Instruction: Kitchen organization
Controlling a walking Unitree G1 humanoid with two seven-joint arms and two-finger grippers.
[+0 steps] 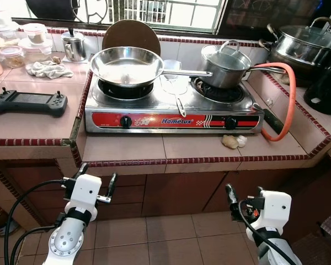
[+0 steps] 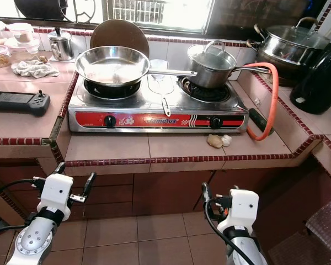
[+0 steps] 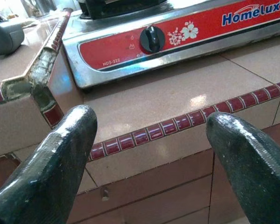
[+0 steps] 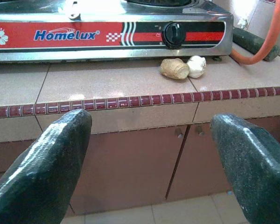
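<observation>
- Progress: looks like nothing tidied yet. Both grippers sit low, below the counter edge, in front of the cabinet doors (image 1: pixel 171 193), holding nothing.
- Left gripper (image 1: pixel 96 185): jaws spread wide, empty; wrist view looks at the left stove knob (image 3: pixel 151 38) w/ tiled counter (image 3: pixel 177 93) between the fingers.
- Right gripper (image 4: pixel 154 154): jaws wide per wrist view, empty; aimed toward the ginger piece (image 4: pixel 174 68) and garlic bulb (image 4: pixel 196 66), touching each other on the counter just in front of the Homelux gas stove (image 1: pixel 171 118), near its right knob.
- Likely left to do: those two loose bits, frying pan (image 1: pixel 127 66) on left burner, lidded saucepan (image 1: pixel 225 65) on right burner, metal spatula (image 1: pixel 175 88) lying between burners, crumpled cloth (image 1: pixel 49 69) and game controller (image 1: pixel 27 102) on the left counter.
- Task line is vague, so which item goes first is a guess.
- Hard to tell: contents of the containers (image 1: pixel 22 41) top left, cut off by frame edge; big lidded pot (image 1: pixel 309 44) and black object (image 1: pixel 328 88) at right partly cropped; orange gas hose (image 1: pixel 287 99) end hidden behind the stove.
</observation>
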